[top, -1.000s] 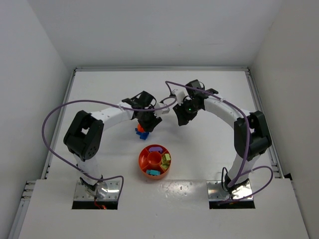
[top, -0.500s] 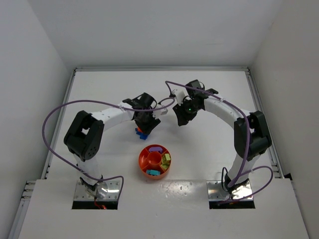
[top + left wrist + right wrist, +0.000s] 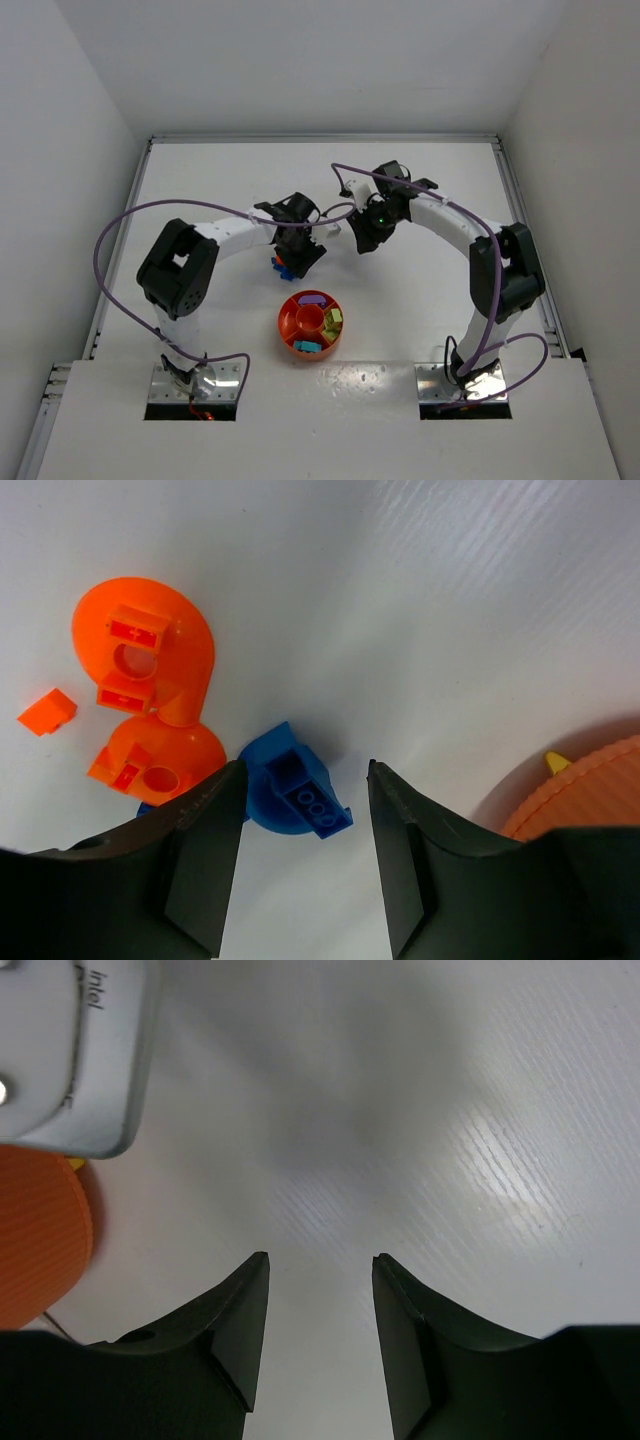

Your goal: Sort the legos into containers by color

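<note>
Blue lego [image 3: 300, 798] now betw. left end effector [image 3: 303, 772] (jaws apart).

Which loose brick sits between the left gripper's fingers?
The blue brick: it lies between the fingers of the open left gripper. The three orange pieces lie off to the left in the wrist view, outside the fingers.

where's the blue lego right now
In the left wrist view, the blue lego lies on the table between the fingers of the open left hand, just right of the orange legos.
</note>
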`<action>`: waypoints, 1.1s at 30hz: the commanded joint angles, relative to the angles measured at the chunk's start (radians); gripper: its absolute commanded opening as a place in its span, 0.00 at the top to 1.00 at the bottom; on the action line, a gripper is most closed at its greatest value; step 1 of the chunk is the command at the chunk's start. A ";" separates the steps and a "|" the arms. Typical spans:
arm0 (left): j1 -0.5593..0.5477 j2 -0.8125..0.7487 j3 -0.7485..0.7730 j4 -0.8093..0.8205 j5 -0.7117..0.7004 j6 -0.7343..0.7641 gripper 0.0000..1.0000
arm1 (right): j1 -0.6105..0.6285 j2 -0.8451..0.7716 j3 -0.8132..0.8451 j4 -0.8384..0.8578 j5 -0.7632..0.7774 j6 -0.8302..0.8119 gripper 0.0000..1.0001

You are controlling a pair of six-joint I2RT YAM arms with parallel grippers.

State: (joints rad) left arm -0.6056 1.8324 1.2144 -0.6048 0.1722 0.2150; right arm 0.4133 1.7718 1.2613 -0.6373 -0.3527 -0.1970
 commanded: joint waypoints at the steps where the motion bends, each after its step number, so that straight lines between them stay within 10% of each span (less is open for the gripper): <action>1: -0.010 0.028 0.022 0.002 0.009 -0.022 0.43 | -0.007 -0.051 -0.005 0.007 -0.023 -0.013 0.53; 33: -0.010 -0.001 0.051 0.030 0.046 0.007 0.93 | -0.016 -0.091 -0.043 0.007 -0.023 -0.032 0.53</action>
State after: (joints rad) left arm -0.6064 1.8851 1.2221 -0.5926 0.1978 0.2096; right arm 0.4015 1.7309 1.2205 -0.6395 -0.3531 -0.2115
